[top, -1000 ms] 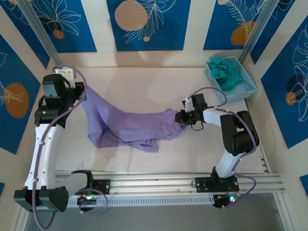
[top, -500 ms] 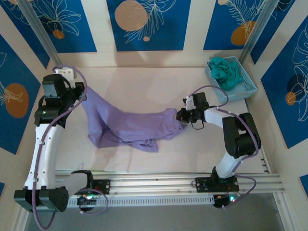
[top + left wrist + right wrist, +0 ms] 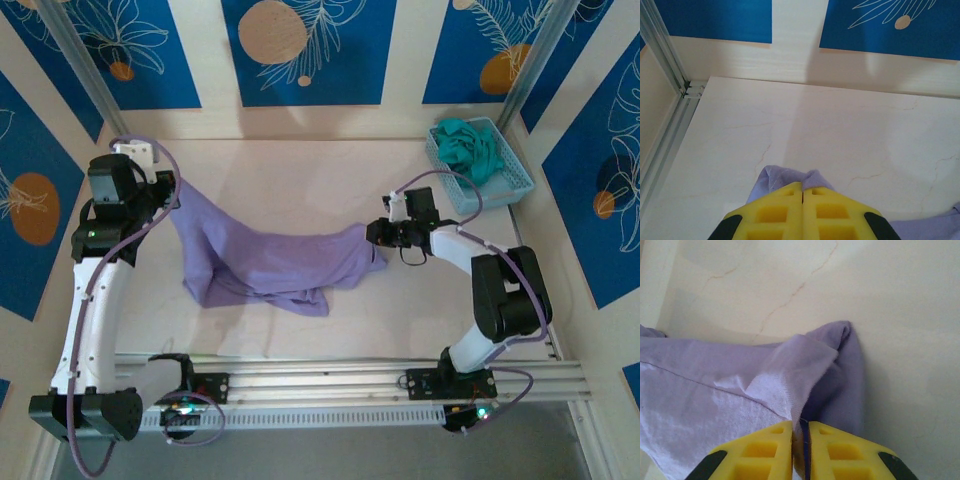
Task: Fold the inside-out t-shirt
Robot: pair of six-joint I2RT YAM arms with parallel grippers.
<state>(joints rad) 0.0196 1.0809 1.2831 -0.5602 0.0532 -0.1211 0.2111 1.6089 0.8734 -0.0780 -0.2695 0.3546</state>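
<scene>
Lavender shirt [image 3: 270,262] spans mid-frame between both arms. Left gripper [image 3: 802,189], upper left, is clamped on one edge. Right gripper [image 3: 800,426], pinching the opposite corner, has pulled it slightly up-frame, spreading the fabric for folding.

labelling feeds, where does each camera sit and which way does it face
Top external: above and behind, looking down on the table; left arm and right arm show.
Left wrist: on the left gripper, facing the back wall; yellow fingers show.
Right wrist: on the right gripper, facing down; yellow fingers show.
Shared: all three see the t-shirt.
</scene>
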